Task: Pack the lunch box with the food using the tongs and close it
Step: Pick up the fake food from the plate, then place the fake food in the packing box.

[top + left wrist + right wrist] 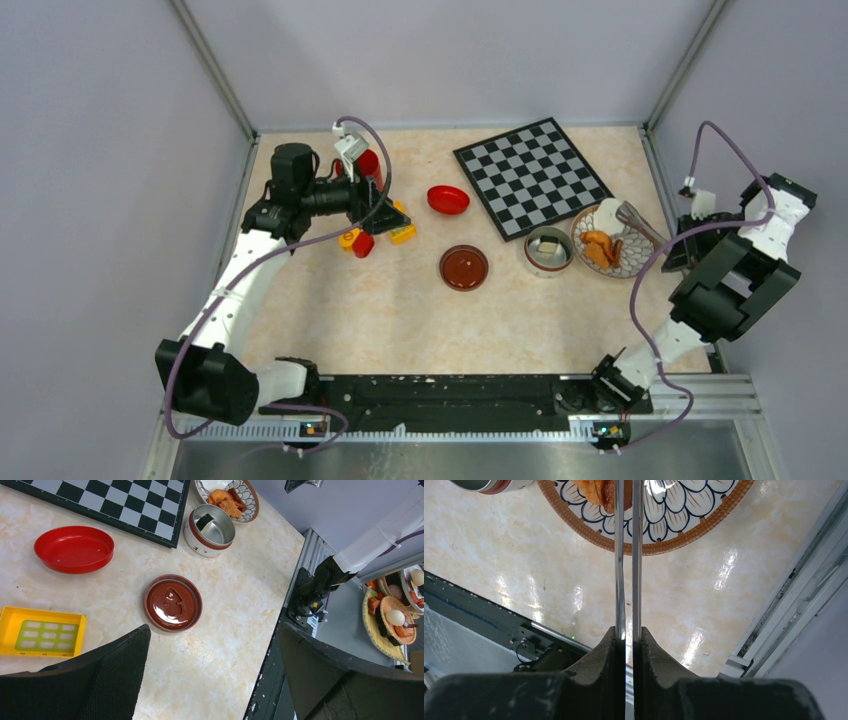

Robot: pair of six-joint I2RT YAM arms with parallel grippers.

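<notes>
– On the right side of the table, what've we got?
– Our right gripper [629, 645] is clamped on the tongs [619, 580], both thin arms squeezed nearly together btw its fingers. The tongs run out over the patterned plate [684, 515] to the white round piece.
– Are the tongs pinching a piece?
– We can't tell. The tips leave the wrist view past an orange piece.
– And the lunch box?
– We see the lunch box [197, 540] upright and open, just beside the plate, w/ the pale chunk [545, 243] inside. The brown lid [172, 602] lies flat on the table, apart from it, nearer our bases.
– Left side?
– Our left gripper [214, 630] is spread wide, holding nothing, and hangs over the table near the yellow block [42, 637]. The red bowl [74, 549] & chessboard [125, 502] sit beyond it.
</notes>
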